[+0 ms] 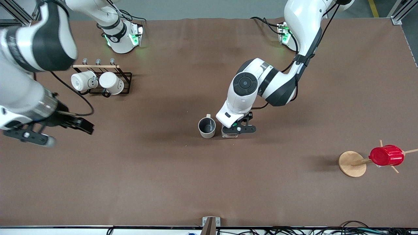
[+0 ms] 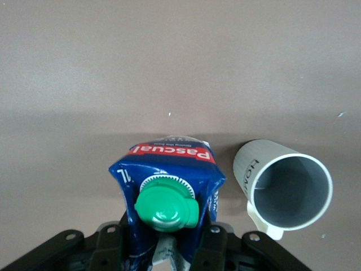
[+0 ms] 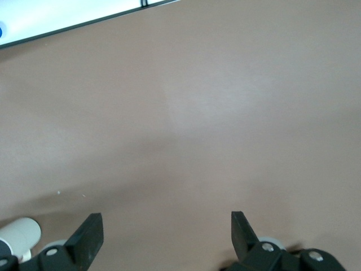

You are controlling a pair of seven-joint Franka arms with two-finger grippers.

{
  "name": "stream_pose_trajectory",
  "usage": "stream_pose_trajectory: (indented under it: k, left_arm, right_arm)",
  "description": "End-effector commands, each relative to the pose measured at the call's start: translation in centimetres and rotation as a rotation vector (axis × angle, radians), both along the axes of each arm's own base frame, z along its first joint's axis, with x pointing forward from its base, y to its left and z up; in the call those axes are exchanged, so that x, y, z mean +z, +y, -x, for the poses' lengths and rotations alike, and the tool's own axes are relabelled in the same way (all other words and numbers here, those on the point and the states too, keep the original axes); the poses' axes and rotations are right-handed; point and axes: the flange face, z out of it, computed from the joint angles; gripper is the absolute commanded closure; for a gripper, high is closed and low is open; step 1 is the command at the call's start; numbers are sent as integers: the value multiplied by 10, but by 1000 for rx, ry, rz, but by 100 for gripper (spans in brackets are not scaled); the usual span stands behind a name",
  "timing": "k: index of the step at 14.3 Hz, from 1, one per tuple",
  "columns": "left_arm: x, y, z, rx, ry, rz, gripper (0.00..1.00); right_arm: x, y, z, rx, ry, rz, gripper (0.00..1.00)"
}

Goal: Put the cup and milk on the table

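Observation:
The milk [image 2: 169, 164], a dark blue carton with a red label and green cap, stands upright on the table [image 1: 209, 182] near its middle. In the front view only its pale lower edge [image 1: 228, 134] shows under the hand. My left gripper [image 1: 235, 129] is opening around the carton's upper part, one finger on each side [image 2: 166, 248]. The cup [image 1: 206, 127], pale grey with a darker inside, stands upright right beside the milk, toward the right arm's end, and also shows in the left wrist view [image 2: 282, 186]. My right gripper [image 1: 65, 129] hangs open and empty [image 3: 166, 226] over bare table at the right arm's end.
A black wire rack [image 1: 125, 78] with two white mugs [image 1: 98, 81] on their sides stands near the right arm's base; the grey cup shows in the right wrist view [image 3: 20, 234]. A round wooden disc stand [image 1: 352, 164] carries a red ribbed cup [image 1: 387, 155] at the left arm's end.

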Motion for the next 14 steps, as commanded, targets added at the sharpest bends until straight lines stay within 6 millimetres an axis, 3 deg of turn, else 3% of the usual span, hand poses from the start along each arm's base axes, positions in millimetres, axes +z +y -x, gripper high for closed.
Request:
stream_pose_trajectory:
  k: [1, 2, 5, 7, 8, 10, 14]
  left_arm:
    - [-9, -4, -6, 2, -12, -19, 20]
    - [-10, -4, -6, 2, -11, -20, 0]
    - [-4, -3, -7, 1, -20, -17, 0]
    - [15, -1, -8, 4, -45, -8, 0]
    - [31, 3, -9, 4, -64, -9, 0]
    - [74, 18, -15, 5, -127, -13, 0]
    - [182, 102, -31, 34, -242, -90, 0]
  right_arm:
    - [28, -45, 41, 29, -10, -15, 0]
    - [38, -56, 48, 40, -9, -16, 0]
    - [61, -85, 68, 17, 20, 4, 0]
    - [76, -95, 74, 8, 17, 3, 0]
    - [81, -97, 76, 6, 20, 6, 0]
    - [77, -122, 81, 24, 51, 1, 0]
    - [80, -141, 84, 43, 54, -2, 0]
